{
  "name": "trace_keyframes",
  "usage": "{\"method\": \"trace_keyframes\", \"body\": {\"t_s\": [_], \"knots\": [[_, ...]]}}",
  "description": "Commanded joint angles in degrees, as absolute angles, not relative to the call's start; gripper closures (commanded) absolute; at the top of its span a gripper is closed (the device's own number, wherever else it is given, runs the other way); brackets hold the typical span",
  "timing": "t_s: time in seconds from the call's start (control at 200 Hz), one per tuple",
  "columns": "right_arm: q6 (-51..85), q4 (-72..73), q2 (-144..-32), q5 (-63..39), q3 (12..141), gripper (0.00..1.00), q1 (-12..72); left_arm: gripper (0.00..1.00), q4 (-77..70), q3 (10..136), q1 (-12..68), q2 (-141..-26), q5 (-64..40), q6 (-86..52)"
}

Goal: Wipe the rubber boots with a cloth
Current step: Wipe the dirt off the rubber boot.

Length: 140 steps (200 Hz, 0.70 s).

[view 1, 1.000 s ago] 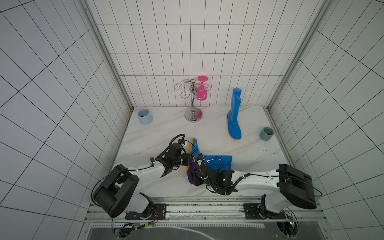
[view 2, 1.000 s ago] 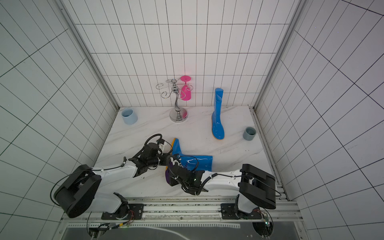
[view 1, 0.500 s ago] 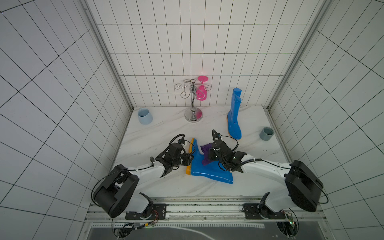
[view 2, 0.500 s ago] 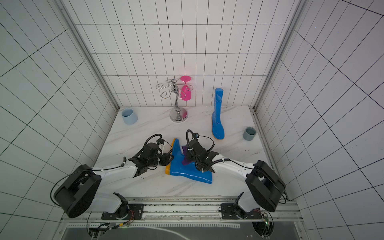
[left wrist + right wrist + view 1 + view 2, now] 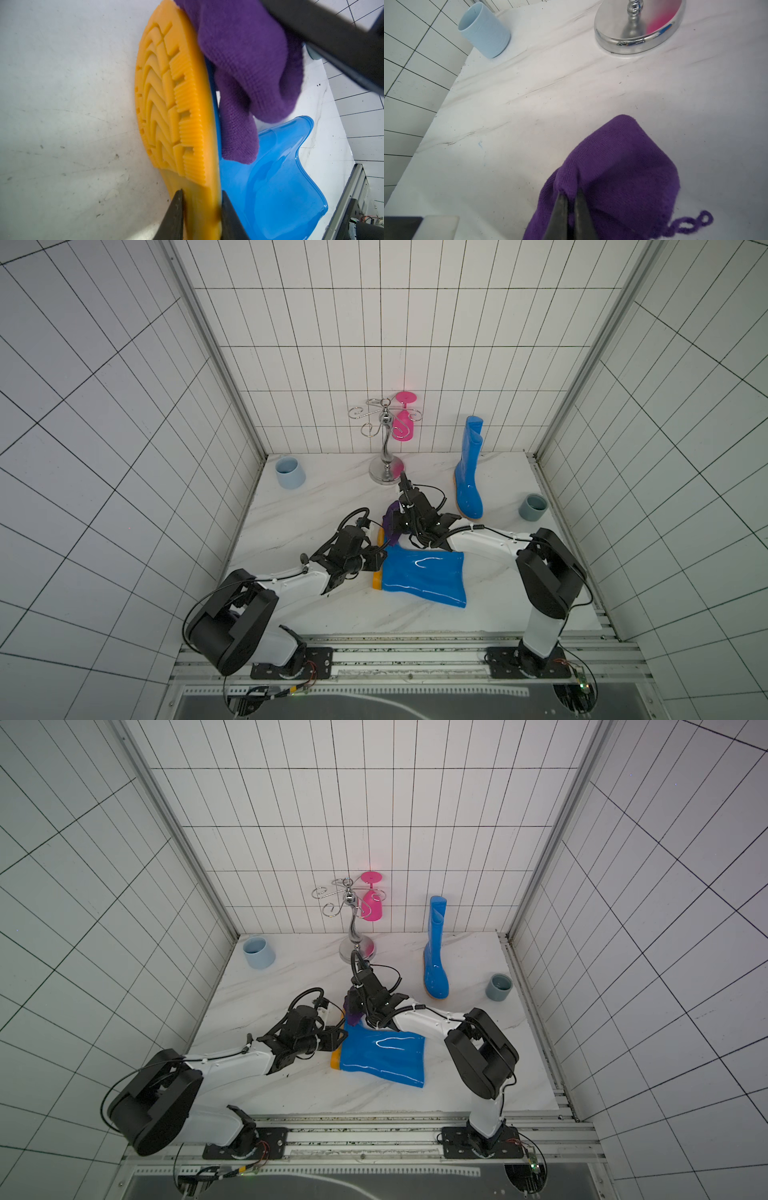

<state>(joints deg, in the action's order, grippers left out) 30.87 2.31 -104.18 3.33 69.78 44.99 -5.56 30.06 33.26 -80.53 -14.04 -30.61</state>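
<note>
- A pale-blue cup (image 5: 290, 472) stands mouth up by the far wall, well beyond the left gripper (image 5: 202, 192). Only its own inner wall shows.
- A grey-blue cup (image 5: 532, 507) stands mouth up, well off to the outer side of the right gripper (image 5: 571, 191). What it holds cannot be told.
- A pink glass (image 5: 403, 425) hangs mouth down from a chrome rack (image 5: 386, 450), whose base sits ahead of the right gripper.
- The left gripper's jaws are clamped on the orange sole (image 5: 172, 104) of the lying boot (image 5: 422, 578), past the end of the ribbed tread. One finger is on the tread side and one on the blue side.
- The right gripper's jaws are pinched tight on a fold of the cloth (image 5: 623, 166).
- The cloth hangs from the right gripper's tips. It drapes over the lying boot's foot, against the blue upper just beside the sole, ahead of the left gripper's fingers.
- The lying boot's shaft rests flat on the marble table (image 5: 299, 522), partly under the right arm.
- The standing boot (image 5: 469, 472) is upright, apart from both grippers, between the right gripper and the grey-blue cup.
</note>
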Motion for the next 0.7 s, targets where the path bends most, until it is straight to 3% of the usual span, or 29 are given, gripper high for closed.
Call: {"method": "trace_keyframes", "body": {"t_s": [0.0,0.335,0.695], "knots": [[32.77,1.67,-104.23,0.42,71.79,1.0,44.74,0.75,2.86,27.12,33.44,-84.02,-14.46,-29.7],[34.44,-3.92,-103.32,-4.02,63.73,1.0,46.35,0.75,2.86,27.11,33.45,-83.83,-14.19,-29.68],[30.48,-17.3,-100.35,-1.37,60.79,1.0,45.07,0.75,2.73,26.92,33.13,-83.36,-13.8,-29.96]]}}
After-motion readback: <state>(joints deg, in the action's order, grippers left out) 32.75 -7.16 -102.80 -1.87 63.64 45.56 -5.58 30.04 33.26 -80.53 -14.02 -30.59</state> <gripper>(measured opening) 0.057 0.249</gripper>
